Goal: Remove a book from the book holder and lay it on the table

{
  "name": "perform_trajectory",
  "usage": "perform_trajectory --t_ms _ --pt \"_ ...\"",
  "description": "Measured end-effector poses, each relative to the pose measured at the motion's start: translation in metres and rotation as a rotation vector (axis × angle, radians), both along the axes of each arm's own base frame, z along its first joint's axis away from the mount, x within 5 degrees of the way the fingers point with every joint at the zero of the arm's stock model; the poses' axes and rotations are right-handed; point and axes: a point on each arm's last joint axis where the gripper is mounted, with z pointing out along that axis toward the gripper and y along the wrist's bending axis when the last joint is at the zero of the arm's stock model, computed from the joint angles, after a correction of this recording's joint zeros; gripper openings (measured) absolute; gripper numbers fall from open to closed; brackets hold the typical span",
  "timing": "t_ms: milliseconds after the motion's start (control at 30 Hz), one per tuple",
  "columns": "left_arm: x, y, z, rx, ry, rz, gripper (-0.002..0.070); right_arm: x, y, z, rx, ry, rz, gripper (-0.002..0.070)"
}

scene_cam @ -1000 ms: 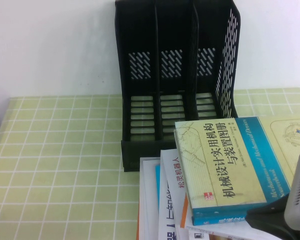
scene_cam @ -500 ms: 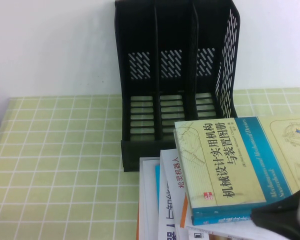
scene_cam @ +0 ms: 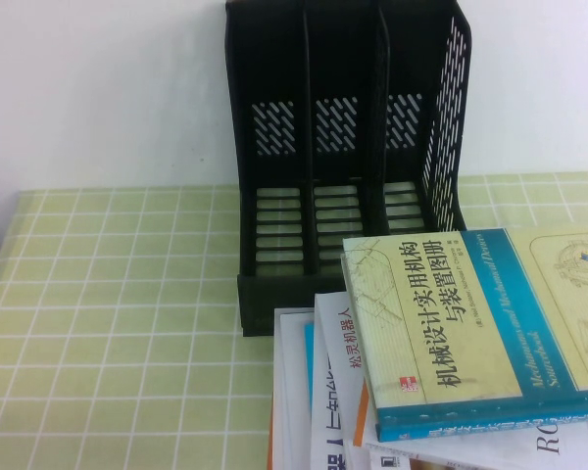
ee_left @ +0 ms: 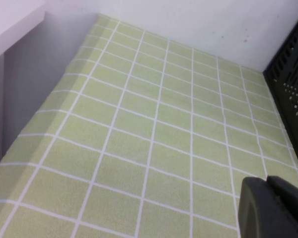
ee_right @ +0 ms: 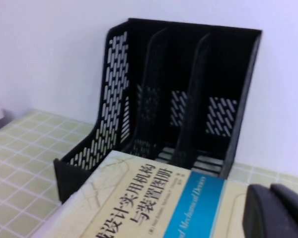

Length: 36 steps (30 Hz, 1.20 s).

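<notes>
High view: book flat | wrist views: both end effectors

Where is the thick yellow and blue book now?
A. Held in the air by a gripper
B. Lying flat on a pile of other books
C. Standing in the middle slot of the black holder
B: the book lies flat on other books; the holder has empty slots.

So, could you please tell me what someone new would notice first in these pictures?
Probably the yellow-and-blue book, lying flat on a pile of other books at the table's near right. Behind it stands the black book holder against the wall, all three slots empty. The shut right end effector hangs above the book; the left end effector hovers over bare cloth.
</notes>
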Motion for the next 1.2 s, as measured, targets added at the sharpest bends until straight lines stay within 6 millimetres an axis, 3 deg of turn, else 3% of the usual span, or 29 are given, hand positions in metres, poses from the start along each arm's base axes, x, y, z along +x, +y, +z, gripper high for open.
perform_trajectory --t_ms 400,533,667,1200 --pt "0.000 0.000 0.000 0.000 0.000 0.000 -0.0003 -0.030 -0.030 -0.056 0.114 0.114 -0.375 -0.0001" --pt "0.000 0.000 0.000 0.000 0.000 0.000 -0.0003 -0.035 -0.038 -0.083 0.156 0.169 -0.483 -0.0001" --pt "0.000 0.000 0.000 0.000 0.000 0.000 -0.0002 -0.036 -0.039 -0.101 0.104 0.144 -0.482 -0.0001" --pt "0.000 0.000 0.000 0.000 0.000 0.000 -0.0002 -0.038 -0.035 -0.125 -0.109 0.175 -0.393 -0.0001"
